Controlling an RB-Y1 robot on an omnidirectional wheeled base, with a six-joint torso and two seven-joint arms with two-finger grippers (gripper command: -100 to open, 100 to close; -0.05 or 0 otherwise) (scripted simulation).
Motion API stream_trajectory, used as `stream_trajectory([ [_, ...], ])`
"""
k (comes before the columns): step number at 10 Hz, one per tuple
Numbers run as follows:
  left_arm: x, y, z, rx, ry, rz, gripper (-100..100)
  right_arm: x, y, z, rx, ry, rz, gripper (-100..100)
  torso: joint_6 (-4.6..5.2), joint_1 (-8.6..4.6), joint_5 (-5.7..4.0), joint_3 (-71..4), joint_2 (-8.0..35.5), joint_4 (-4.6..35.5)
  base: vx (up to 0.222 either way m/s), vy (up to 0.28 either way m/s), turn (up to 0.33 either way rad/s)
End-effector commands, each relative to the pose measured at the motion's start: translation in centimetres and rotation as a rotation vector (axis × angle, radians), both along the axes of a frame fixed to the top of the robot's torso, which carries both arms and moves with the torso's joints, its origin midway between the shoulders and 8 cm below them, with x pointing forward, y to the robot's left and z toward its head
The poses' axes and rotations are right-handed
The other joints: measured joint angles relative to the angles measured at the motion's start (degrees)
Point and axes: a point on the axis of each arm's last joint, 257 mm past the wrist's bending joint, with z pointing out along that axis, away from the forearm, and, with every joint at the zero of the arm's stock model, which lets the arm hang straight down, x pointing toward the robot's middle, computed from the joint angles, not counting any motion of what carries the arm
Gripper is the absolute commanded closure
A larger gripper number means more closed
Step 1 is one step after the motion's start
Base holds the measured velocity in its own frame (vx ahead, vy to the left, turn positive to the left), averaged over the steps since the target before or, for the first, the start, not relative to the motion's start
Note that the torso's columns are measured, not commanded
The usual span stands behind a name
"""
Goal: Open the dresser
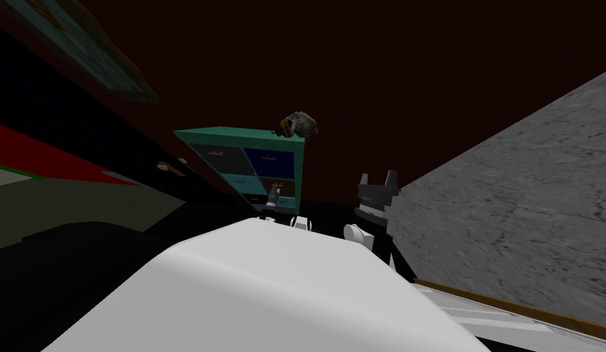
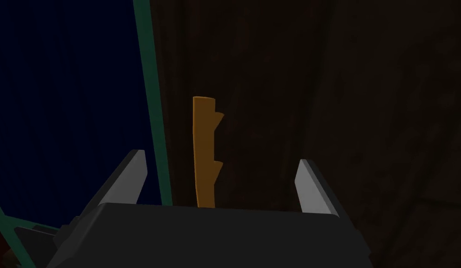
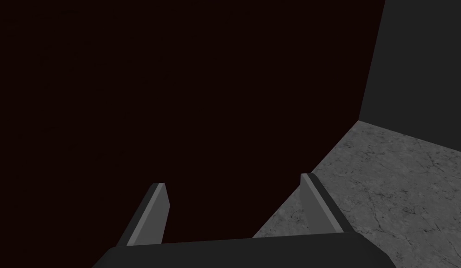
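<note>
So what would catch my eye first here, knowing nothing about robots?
Probably the teal dresser with drawer fronts in several colours, standing ahead against the dark red wall, with a grey lump on top. Close up, an orange handle on a dark brown drawer front lines up with the gap of the open left pincer, not yet gripped.

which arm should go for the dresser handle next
Left. The left gripper is open, with the orange handle lined up between its jaws at the dresser front. The right gripper, also open, faces a dark wall and grey floor, off to the side.
</note>
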Motion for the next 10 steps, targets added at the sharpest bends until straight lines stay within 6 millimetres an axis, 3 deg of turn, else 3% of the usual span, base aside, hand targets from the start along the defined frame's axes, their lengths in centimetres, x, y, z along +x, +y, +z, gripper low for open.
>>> stream_trajectory([
  [1,-0.1,-0.1,-0.4,-0.001,0.002,0.0,100,0.0,0.0,0.0,0.0,0.0,0.0,0,0.0,0.0,0.0,0.13,0.2,0.06,-0.022,-0.001,0.01],
  [6,-0.4,-0.3,0.4,0.0,-0.002,-0.007,100,0.0,0.0,0.0,0.0,0.0,0.0,0,0.01,-0.1,-0.03,0.04,0.05,0.03,-0.166,-0.022,0.012],
  [7,-0.4,0.3,0.3,0.03,0.004,-0.018,-100,0.0,0.0,0.0,0.0,0.0,0.0,0,0.01,0.03,0.0,-0.16,-0.32,-0.06,-0.02,-0.005,-0.004],
  [10,-0.5,1.5,0.2,0.086,0.017,-0.039,-100,0.0,0.0,0.0,0.0,0.0,0.0,0,0.0,0.05,0.01,-0.11,-0.19,-0.04,0.017,0.005,0.0],
])
